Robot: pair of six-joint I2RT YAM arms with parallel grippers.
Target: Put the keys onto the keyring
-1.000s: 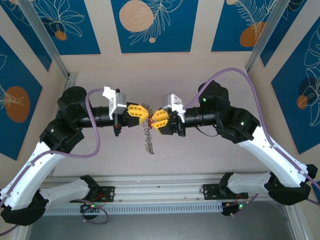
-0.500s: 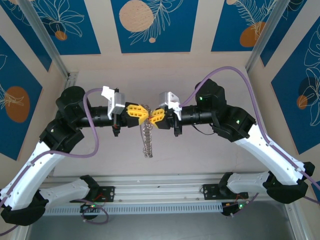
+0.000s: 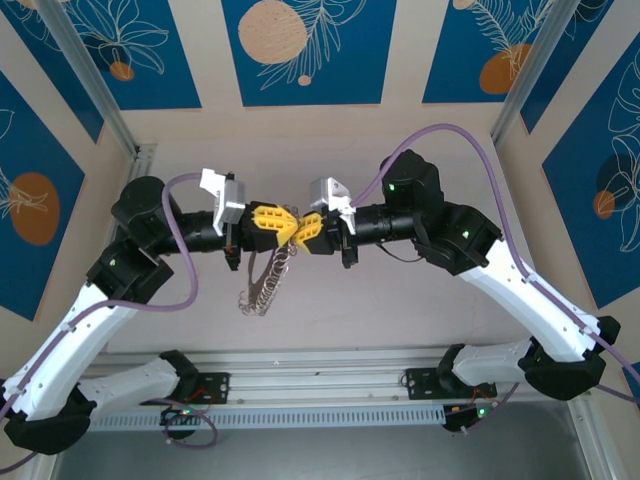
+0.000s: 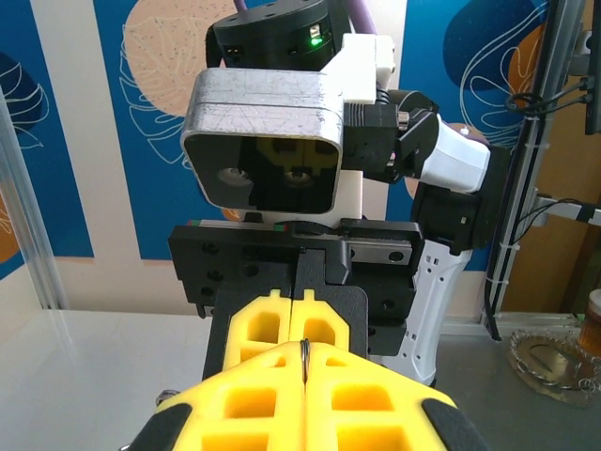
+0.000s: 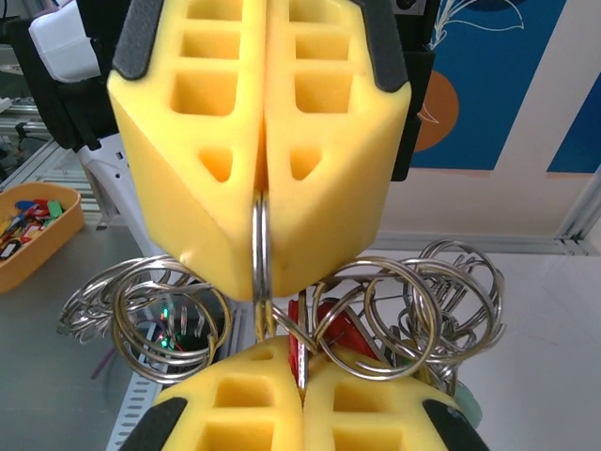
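In the top view my left gripper and right gripper meet tip to tip above the table. From them a bunch of silver rings, the keyring, hangs down to the left. In the right wrist view the left fingers pinch one ring edge-on. My right gripper is shut on a red key tangled among the rings. A green key head peeks out at lower right. In the left wrist view my left gripper is shut on the thin ring edge.
An orange tray of coloured keys sits at the left of the right wrist view. A round metal dish lies at the right of the left wrist view. Blue patterned panels wall the cell at the back and sides.
My right gripper has closed and pressed up against the left one. The right gripper has shifted a little left, and the hanging rings have swung out to the left.
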